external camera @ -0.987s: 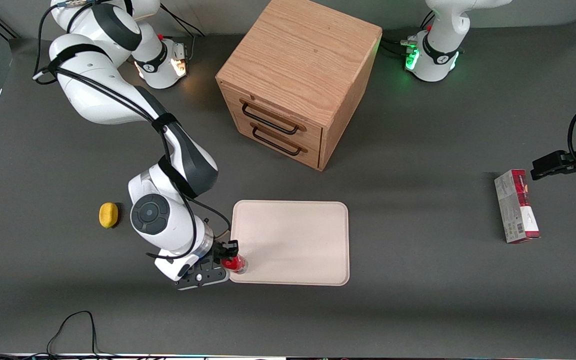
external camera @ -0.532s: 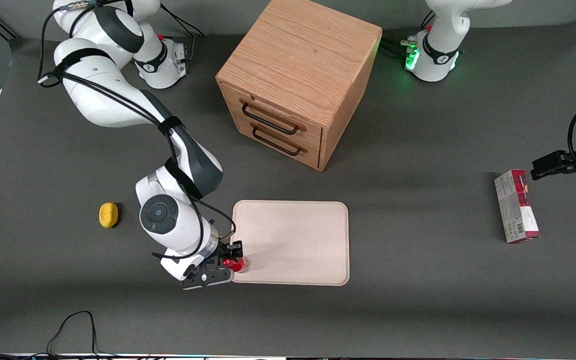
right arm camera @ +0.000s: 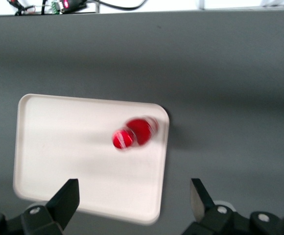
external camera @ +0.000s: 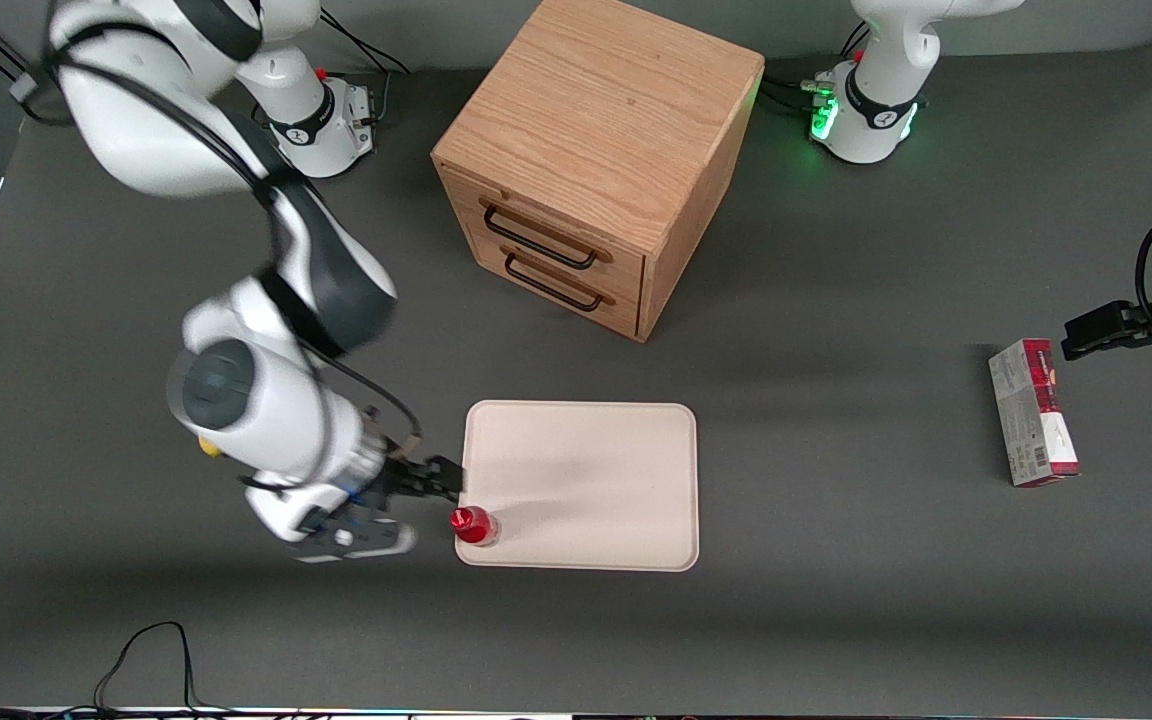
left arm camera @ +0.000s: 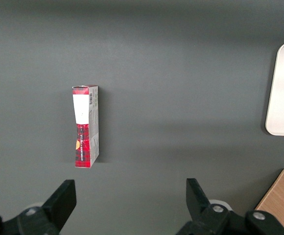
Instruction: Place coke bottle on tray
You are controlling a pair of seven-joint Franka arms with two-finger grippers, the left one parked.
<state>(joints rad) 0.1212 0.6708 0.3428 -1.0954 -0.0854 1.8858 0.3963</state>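
Observation:
The coke bottle, small and red with a red cap, stands upright on the cream-white tray, in the tray's corner nearest the front camera at the working arm's end. My right gripper is open and empty. It hangs above the table just off that end of the tray, apart from the bottle. In the right wrist view the bottle stands on the tray, and the gripper is high above it with the jaws spread wide.
A wooden two-drawer cabinet stands farther from the front camera than the tray. A red-and-grey carton lies toward the parked arm's end of the table and shows in the left wrist view. A yellow object peeks out under my arm.
My gripper let go of the coke bottle, which now stands alone on the tray. The arm rose and drew back away from the tray toward the working arm's end.

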